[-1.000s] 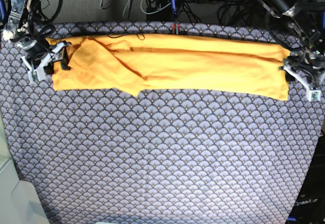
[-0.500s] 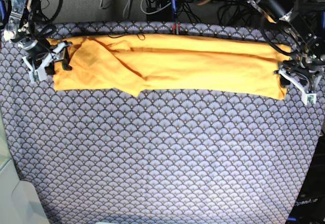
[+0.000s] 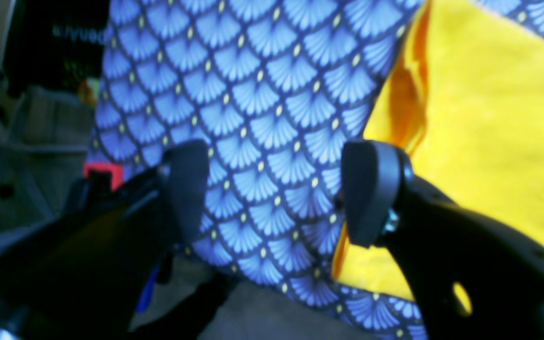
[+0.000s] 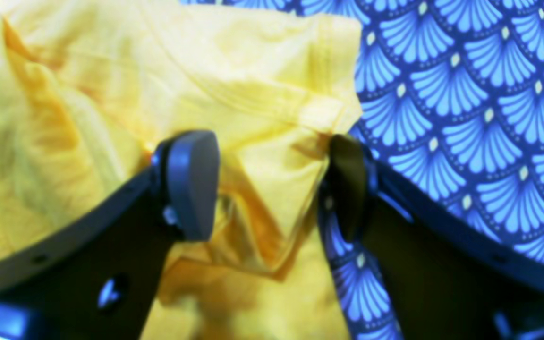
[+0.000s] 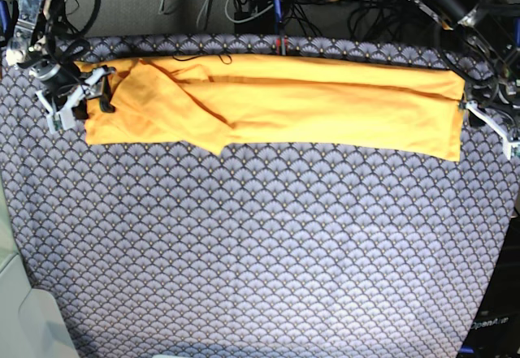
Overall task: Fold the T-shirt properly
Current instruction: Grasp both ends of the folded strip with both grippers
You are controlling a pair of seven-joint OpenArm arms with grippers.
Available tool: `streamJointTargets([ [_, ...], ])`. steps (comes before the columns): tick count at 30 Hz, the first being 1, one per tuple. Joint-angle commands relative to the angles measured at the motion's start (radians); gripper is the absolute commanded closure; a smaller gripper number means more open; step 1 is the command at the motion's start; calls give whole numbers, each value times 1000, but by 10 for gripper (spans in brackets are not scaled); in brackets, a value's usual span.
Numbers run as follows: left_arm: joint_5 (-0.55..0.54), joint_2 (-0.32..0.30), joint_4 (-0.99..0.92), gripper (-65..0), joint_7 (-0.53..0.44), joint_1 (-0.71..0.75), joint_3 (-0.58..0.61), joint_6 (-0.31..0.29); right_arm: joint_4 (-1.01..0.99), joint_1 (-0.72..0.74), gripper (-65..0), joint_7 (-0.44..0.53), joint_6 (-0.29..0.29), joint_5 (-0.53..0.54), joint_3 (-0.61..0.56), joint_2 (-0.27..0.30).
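Nearest me the scallop-patterned cloth (image 5: 260, 260) lies bare, with plenty of room to bring a fold forward. Along its far edge the T-shirt (image 5: 309, 102) lies folded into a long band. The left gripper (image 5: 494, 122) has backed off the band's end, fingers spread on nothing, while the right gripper (image 5: 77, 94) stays at the sleeve end, fingers apart around a bunched corner, not pinching; a fresh grasp seems due.

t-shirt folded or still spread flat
Folded: the T-shirt lies as a long narrow band across the patterned cloth, with overlapping layers and a crease along it.
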Motion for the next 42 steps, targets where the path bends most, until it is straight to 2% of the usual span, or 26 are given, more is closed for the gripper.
streamJointTargets([
  [1,-9,-13,12,-430,-18,-16,0,2,13,3,-381,5,0,6,1,14],
  [8,-9,13,28,-430,1,-31,2,2,15,3,-381,5,0,4,1,14],
  [15,-64,11,95,-430,154,-50,-3,2,15,1,-381,5,0,4,1,14],
  [18,-72,10,154,-430,188,-51,-1,2,15,1,-381,5,0,4,1,14],
  [32,-74,18,84,-430,185,-71,5,2,15,-3,-381,5,0,4,-1,14],
  [34,-74,41,97,-430,188,-73,22,2,15,-3,-381,5,0,4,-1,14],
  [42,-72,56,100,-430,183,-73,106,2,15,-5,-381,5,0,4,-1,14],
])
